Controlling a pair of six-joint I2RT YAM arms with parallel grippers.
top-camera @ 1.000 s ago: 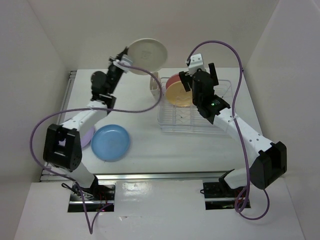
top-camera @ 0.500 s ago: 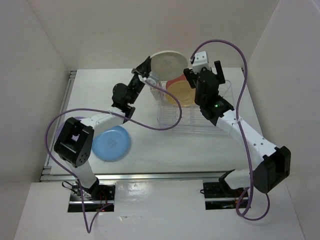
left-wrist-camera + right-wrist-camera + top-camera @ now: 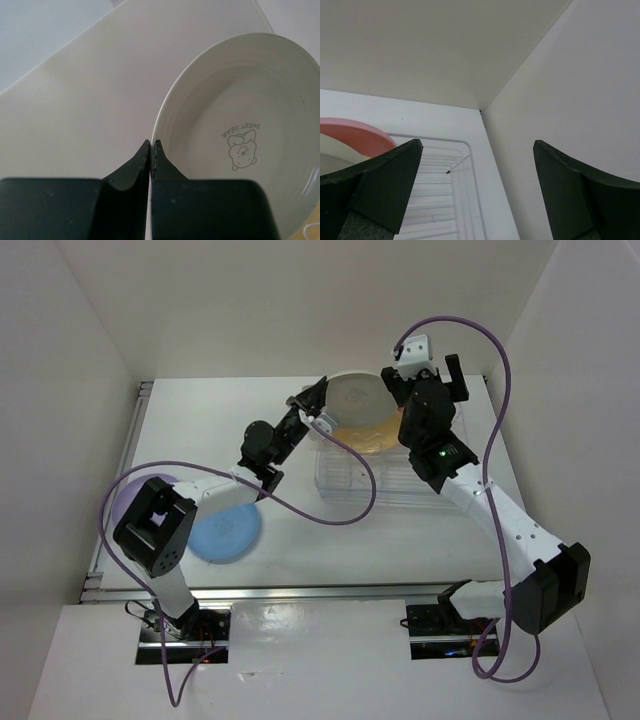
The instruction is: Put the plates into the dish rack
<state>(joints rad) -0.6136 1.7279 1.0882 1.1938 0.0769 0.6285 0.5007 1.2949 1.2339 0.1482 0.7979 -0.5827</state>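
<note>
Cream plate (image 3: 240, 90), rim pinched in the left gripper (image 3: 151, 145), shows its cartoon print (image 3: 242, 147) clearly wrist-side; overhead it tilts over the dish rack (image 3: 390, 486). Right gripper (image 3: 477, 142) gapes wide.

Smooth, faintly glossy cream plate (image 3: 240, 95)

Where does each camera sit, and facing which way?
Top external: above and behind the robot, looking down on the table; left arm and right arm show, left end effector shut on the round cream plastic plate at the clear dish rack.
Left wrist: on the left arm, looking along its closed fingers at that plate's printed face.
Right wrist: on the right arm, looking past the open right end effector at the rack's corner and wall.
Shared: top and left wrist show the cream plate.
</note>
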